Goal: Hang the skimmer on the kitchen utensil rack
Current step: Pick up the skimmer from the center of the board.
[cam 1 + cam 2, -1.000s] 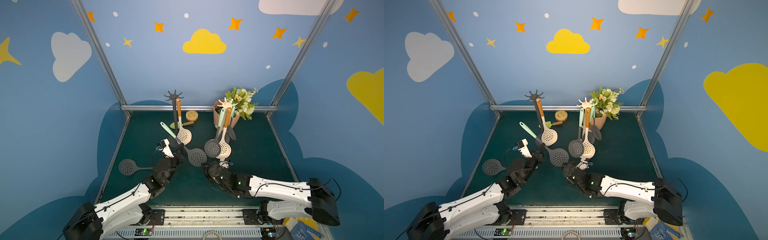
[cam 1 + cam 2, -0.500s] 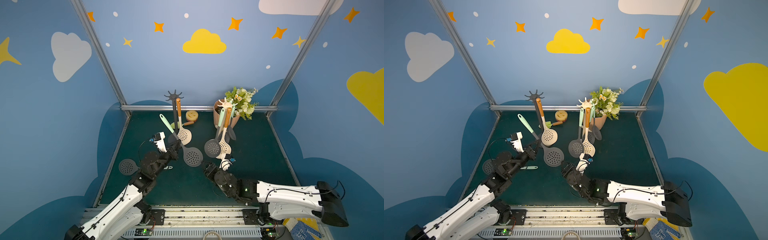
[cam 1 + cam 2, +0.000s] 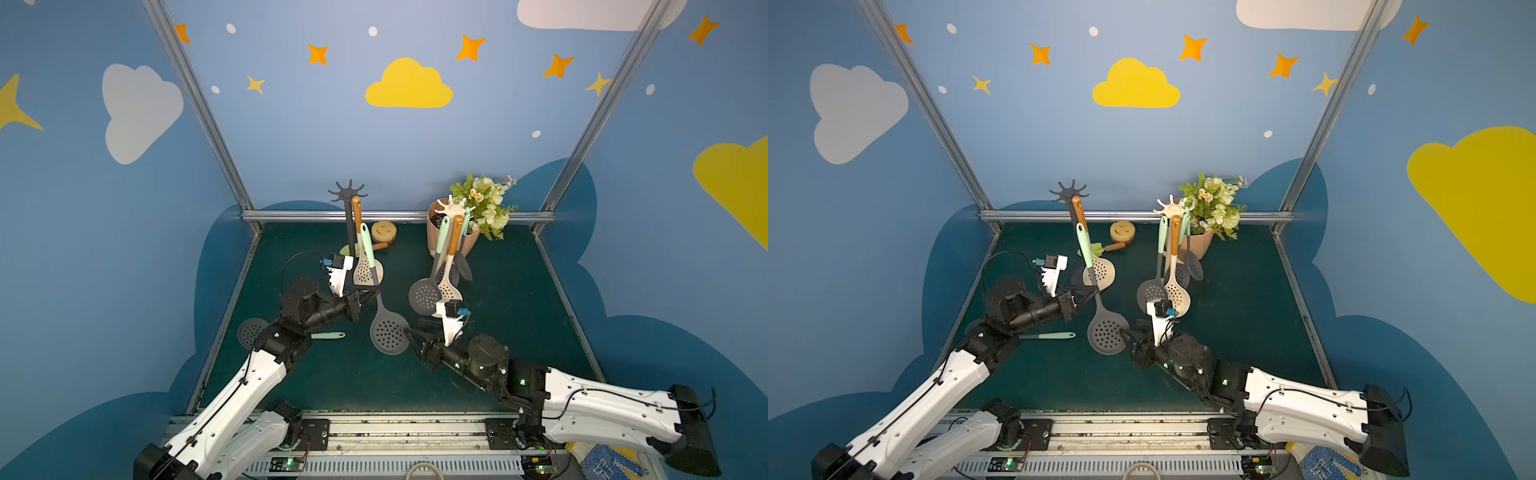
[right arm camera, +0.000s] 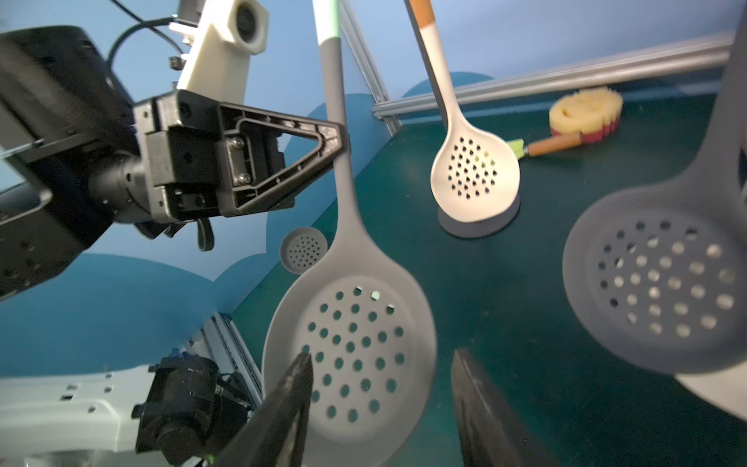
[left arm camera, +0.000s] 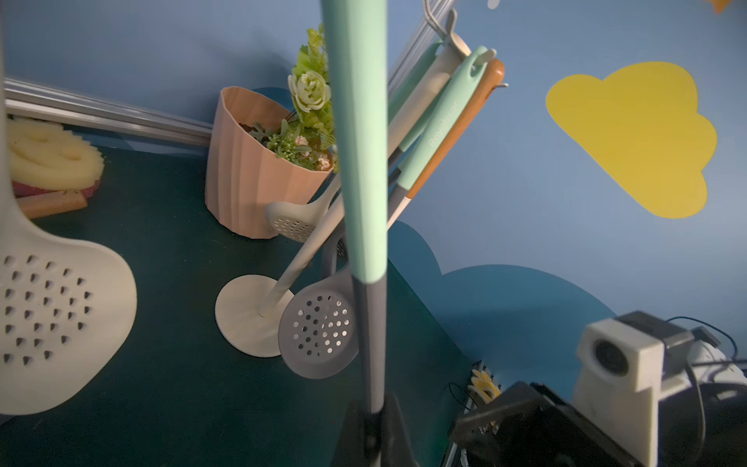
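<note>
Left fingers [image 4: 329, 137] are pinching the grey neck of the skimmer [image 3: 388, 333] and holding it upright off the table [image 3: 511, 316] — mint handle up alongside the dark utensil rack [image 3: 348, 193], holey head hanging low. Right fingers [image 4: 289, 396] are spread apart right by the head's rim, can't tell if they touch it. A cream skimmer [image 3: 365, 270] hangs on that rack.

skimmer [image 3: 388, 334]: grey perforated head, mint handle; lifted, near upright, head down
rack [image 3: 348, 193]: dark, star-shaped hooks, upright; skimmer handle beside its pole, not hooked
</note>
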You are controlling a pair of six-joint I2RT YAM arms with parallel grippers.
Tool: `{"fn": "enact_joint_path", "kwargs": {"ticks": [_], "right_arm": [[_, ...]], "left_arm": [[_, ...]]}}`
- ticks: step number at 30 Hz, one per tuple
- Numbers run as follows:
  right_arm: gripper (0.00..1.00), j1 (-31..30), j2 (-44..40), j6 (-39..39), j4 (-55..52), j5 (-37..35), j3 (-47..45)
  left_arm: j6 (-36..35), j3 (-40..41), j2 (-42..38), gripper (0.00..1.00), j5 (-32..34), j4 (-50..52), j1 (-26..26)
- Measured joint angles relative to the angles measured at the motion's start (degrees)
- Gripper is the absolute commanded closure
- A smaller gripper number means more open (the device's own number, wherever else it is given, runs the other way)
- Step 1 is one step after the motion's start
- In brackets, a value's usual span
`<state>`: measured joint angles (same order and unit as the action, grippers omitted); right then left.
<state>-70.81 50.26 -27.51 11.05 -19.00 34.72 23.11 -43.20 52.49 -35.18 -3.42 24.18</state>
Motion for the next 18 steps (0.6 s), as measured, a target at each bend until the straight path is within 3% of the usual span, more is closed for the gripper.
{"fn": "enact_joint_path", "kwargs": {"ticks": [7, 14, 18], "right_arm": [[0.45, 10.4, -1.9, 12.2, -6.1, 21.2, 6.3], [0.47, 12.5, 8.5, 16.0, -5.6, 35.9, 13.5], [0.47, 13.2, 15.1, 15.2, -3.7, 39.9, 15.3]], "left_arm": [[-3.9, -5.4, -1.3, 0.97, -8.9, 9.0, -2.5], [-5.2, -5.5, -2.1, 0.96, -17.4, 12.8, -3.6], [-5.8, -5.2, -3.6, 0.96, -19.9, 12.9, -3.6]]}}
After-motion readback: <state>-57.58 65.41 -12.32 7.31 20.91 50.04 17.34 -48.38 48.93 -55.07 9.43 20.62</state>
